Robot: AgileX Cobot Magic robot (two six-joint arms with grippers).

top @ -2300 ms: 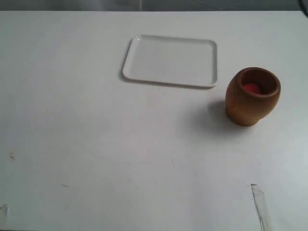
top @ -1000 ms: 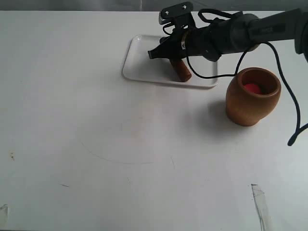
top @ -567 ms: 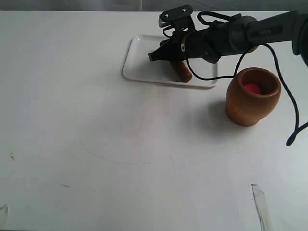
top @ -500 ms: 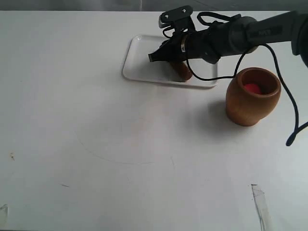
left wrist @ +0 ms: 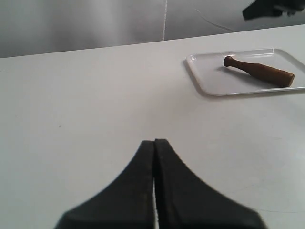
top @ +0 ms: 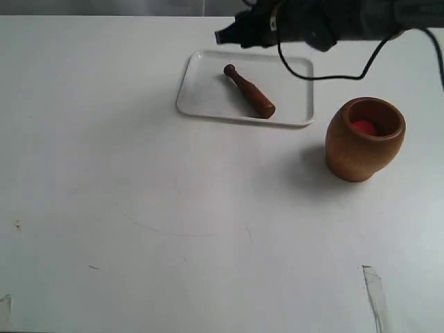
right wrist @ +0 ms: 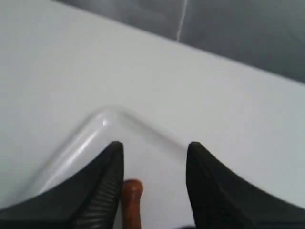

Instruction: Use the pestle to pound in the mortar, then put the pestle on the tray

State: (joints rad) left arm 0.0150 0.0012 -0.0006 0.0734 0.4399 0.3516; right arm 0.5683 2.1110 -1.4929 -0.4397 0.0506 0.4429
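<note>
The reddish-brown pestle (top: 249,91) lies flat on the white tray (top: 208,104), knob end toward the far left, free of any gripper. It also shows on the tray (left wrist: 209,83) in the left wrist view as a pestle (left wrist: 259,71). My right gripper (top: 232,33) hangs open above the tray's far edge; in its wrist view the gripper (right wrist: 155,147) frames the pestle's knob (right wrist: 131,191) below, apart from it. The brown mortar (top: 364,139) stands upright to the right of the tray with a red thing (top: 362,127) inside. My left gripper (left wrist: 155,142) is shut and empty, over bare table.
The white table (top: 139,208) carries faint scuff marks near the middle and a strip of tape (top: 374,291) at the front right. The right arm's black cable (top: 333,75) loops above the tray's right end.
The right gripper has let go of the pestle, opened, and risen up and back from the tray. The pestle now lies flat on the tray. The mortar has not moved.
</note>
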